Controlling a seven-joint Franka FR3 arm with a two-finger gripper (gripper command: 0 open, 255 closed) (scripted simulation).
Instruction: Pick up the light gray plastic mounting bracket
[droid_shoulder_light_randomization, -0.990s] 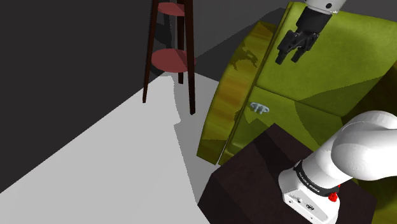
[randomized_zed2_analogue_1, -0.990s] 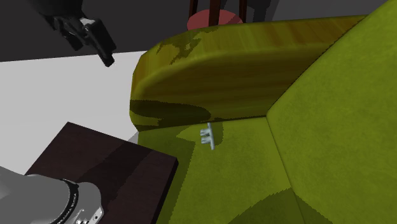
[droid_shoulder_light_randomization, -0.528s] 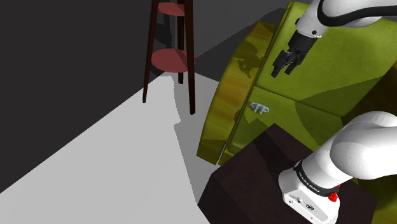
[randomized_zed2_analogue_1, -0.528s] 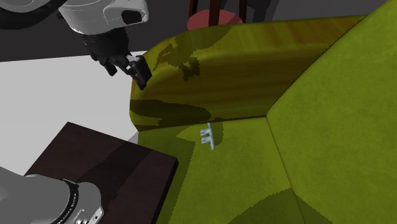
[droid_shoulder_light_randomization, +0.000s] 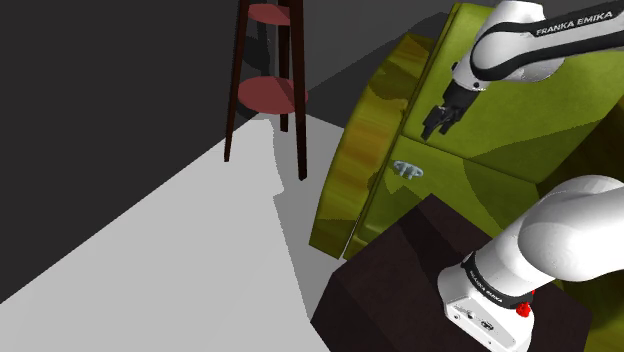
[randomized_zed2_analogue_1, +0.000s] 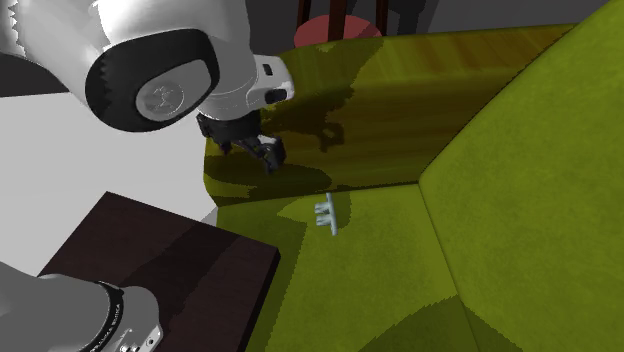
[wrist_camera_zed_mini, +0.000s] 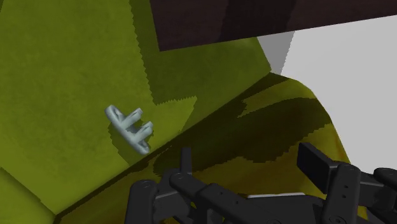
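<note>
Bracket (droid_shoulder_light_randomization: 408, 169) (randomized_zed2_analogue_1: 327, 214) (wrist_camera_zed_mini: 130, 127), pale grey, lies on the seat of the olive-green sofa (droid_shoulder_light_randomization: 500, 150) (randomized_zed2_analogue_1: 510, 200) (wrist_camera_zed_mini: 57, 70), just beside the armrest (droid_shoulder_light_randomization: 372, 120) (randomized_zed2_analogue_1: 390, 105) (wrist_camera_zed_mini: 280, 121) and near the dark box (droid_shoulder_light_randomization: 400, 270) (randomized_zed2_analogue_1: 150, 255) that carries the arm. The black gripper (droid_shoulder_light_randomization: 437, 122) (randomized_zed2_analogue_1: 265, 155) (wrist_camera_zed_mini: 251, 162) hangs over the armrest, apart from the bracket, its fingers spread with nothing between them. A tall stool (droid_shoulder_light_randomization: 268, 95) with red shelves stands beyond.

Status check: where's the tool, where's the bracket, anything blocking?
Tool open, empty, hovering by sofa armrest. Light grey bracket lying on seat beside armrest, untouched. Nothing between them.
</note>
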